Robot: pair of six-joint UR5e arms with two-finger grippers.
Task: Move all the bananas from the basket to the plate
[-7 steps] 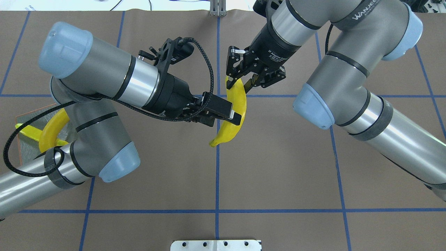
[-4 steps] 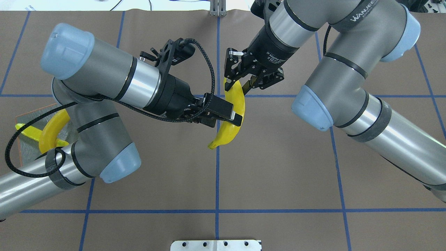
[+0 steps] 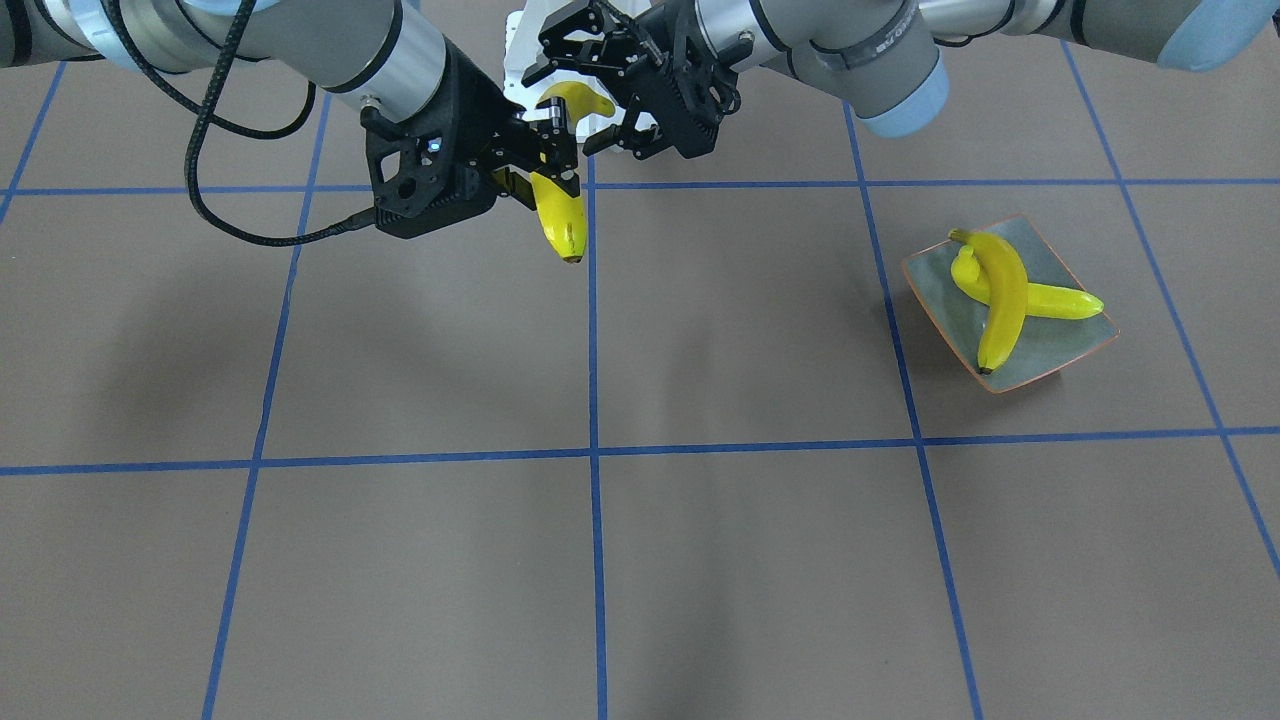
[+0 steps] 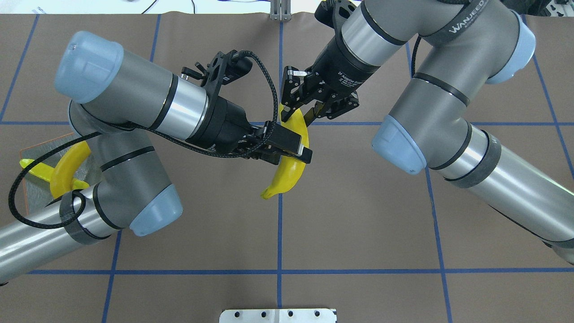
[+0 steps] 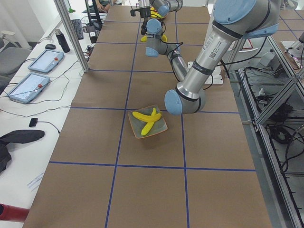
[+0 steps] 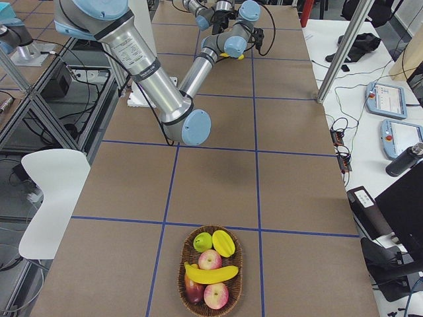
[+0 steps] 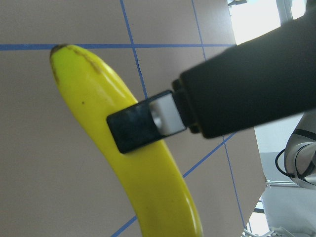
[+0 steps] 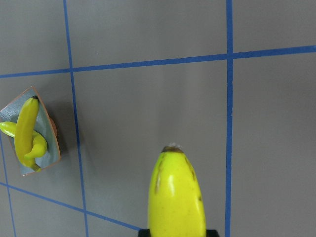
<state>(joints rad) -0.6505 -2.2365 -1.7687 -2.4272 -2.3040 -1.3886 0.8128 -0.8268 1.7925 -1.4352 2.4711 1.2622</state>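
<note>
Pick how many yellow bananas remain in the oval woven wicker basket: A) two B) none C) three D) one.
D: the exterior right view shows a single yellow banana lying across the oval woven wicker basket, among apples and other fruit.

I get bright, even light from overhead in every view. On the brown surface [image 3: 700,560] the arms throw only soft, wide shadows, and the plate [image 8: 49,136] casts a small, darker one along one side. The glossy banana [image 8: 177,197] carries a white glare streak. In the left wrist view the close black fingers [image 7: 133,129] look soft-edged, and the top right corner is blown out white.
</note>
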